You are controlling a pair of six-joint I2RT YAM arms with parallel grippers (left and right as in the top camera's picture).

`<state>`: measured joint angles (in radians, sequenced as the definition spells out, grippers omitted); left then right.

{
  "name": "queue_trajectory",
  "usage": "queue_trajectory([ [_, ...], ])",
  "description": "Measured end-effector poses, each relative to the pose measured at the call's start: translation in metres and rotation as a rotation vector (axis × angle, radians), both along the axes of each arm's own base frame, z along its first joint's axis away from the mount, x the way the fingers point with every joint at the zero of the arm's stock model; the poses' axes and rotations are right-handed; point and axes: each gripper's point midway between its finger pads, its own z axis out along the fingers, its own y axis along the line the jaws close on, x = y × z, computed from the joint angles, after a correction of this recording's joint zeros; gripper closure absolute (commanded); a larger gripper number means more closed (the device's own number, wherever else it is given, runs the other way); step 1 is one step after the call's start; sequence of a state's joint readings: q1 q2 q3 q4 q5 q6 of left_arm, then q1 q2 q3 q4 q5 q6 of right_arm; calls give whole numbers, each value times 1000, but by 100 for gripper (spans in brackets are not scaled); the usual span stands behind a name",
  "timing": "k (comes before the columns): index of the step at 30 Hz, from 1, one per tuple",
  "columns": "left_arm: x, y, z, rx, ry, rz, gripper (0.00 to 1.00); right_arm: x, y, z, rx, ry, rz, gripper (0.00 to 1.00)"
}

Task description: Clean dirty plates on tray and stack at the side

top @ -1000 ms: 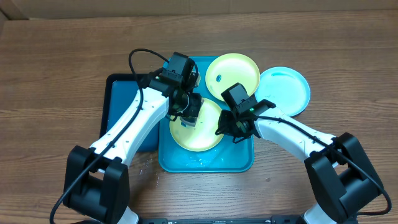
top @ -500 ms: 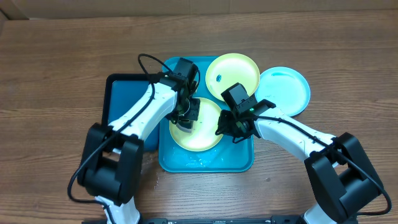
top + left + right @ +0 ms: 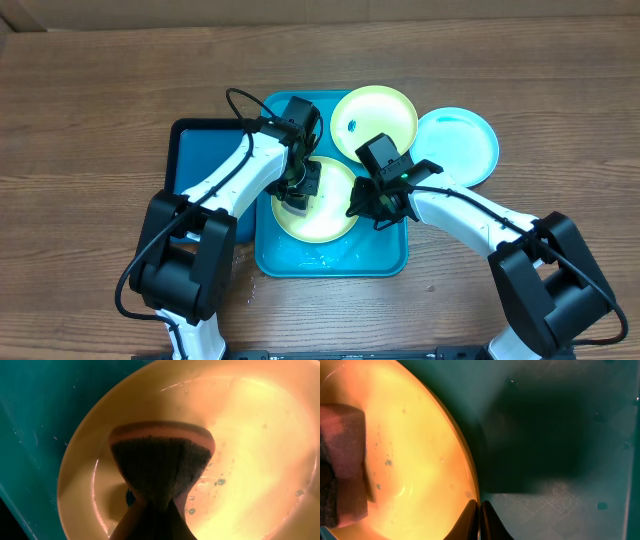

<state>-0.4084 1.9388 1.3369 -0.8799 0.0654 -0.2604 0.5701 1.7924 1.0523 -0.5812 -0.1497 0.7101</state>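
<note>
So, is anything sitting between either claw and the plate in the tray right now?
Only the sponge: the left claw is shut on it and holds it against the inside of the yellow plate. The right claw pinches that plate's rim directly, nothing between them, inside the turquoise tray.

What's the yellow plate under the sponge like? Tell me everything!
The yellow plate is round, shallow and plastic-looking, with a raised rim. It lies in the turquoise tray, wet with droplets and small blue specks. A dark sponge, held by the left gripper, presses on its left side. The right gripper pinches its rim with shut jaws.
</note>
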Motion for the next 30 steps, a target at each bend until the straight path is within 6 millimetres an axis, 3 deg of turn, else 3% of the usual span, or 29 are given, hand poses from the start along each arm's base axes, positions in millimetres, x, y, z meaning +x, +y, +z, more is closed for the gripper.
queue_trajectory([
  [8,-3,2,-17,-6,-18,11,96,0,0,-1,0,0,0,96],
  [16,-6,-2,-18,-48,-20,29,96,0,0,-1,1,-1,-1,96],
  [19,-10,-12,-17,-132,11,3,96,0,0,-1,1,0,-1,96],
  [26,-31,-49,-4,-383,135,-82,96,1,2,0,9,-2,1,96],
  [30,-16,-62,23,-480,129,-97,96,2,4,0,19,-5,3,96],
])
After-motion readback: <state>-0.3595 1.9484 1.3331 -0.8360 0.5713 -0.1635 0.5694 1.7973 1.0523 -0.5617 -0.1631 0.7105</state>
